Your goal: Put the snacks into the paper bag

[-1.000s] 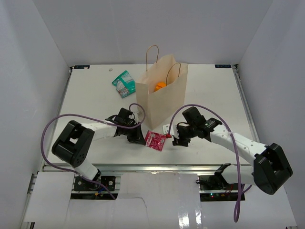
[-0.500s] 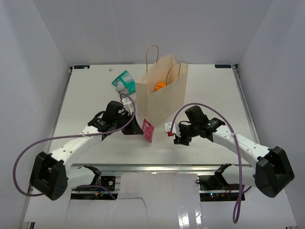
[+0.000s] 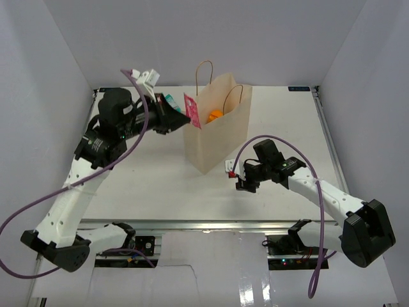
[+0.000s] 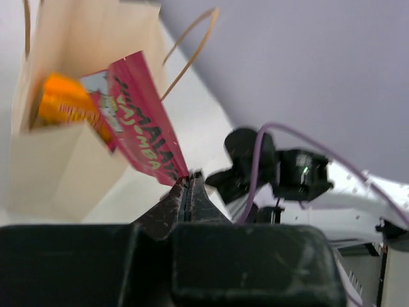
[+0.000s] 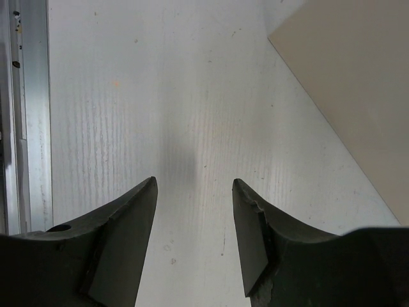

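The tan paper bag [image 3: 220, 137] stands upright at mid-table with its mouth open. An orange-yellow pouch [image 3: 215, 116] lies inside it and also shows in the left wrist view [image 4: 61, 102]. My left gripper [image 3: 186, 116] is raised and shut on a corner of the pink-red packet [image 3: 192, 110], holding it at the bag's upper left rim [image 4: 57, 173]; the packet [image 4: 137, 121] hangs just over the opening. The teal-green packet [image 3: 169, 98] peeks out behind the left arm. My right gripper [image 3: 241, 183] is open and empty, low over the table right of the bag [image 5: 358, 96].
White walls enclose the table on three sides. A metal rail [image 5: 19, 115] runs along the near table edge. The left arm's purple cable [image 3: 137, 137] loops over the table's left side. The right arm [image 4: 300, 173] lies low at the front right.
My left arm has lifted the pink-red packet from the table in front of the bag up to the bag's top left rim. The right gripper has shifted slightly right and stays open.
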You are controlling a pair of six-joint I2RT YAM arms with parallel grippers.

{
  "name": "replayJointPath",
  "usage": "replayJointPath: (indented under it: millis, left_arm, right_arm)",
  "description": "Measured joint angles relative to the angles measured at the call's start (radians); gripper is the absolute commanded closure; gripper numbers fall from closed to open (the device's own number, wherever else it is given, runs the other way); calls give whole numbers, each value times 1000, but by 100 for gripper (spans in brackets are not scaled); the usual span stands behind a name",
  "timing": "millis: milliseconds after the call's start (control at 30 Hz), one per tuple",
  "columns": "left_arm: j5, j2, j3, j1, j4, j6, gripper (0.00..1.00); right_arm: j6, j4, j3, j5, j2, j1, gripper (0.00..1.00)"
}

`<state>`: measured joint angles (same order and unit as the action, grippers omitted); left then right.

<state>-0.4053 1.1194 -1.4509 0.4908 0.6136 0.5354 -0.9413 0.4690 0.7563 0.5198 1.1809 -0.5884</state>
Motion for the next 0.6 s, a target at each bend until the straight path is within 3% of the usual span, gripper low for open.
replayJointPath:
  millis: [167,267,533,600]
  left_arm:
    - [-4,212,-321,0,-31,-3,100]
    - [-4,324,-428,0,-47,-14,100]
    - [35,548,-451,0,-34,-70,100]
    - [46,565,-426,0,-24,-81,87]
  right_arm:
    - [3,0,0,7,-7,0,43]
    - [7,0,0,8,-14,0,43]
    - [18,0,0,15,-33,4,42]
    - [19,0,0,15,-35,6,40]
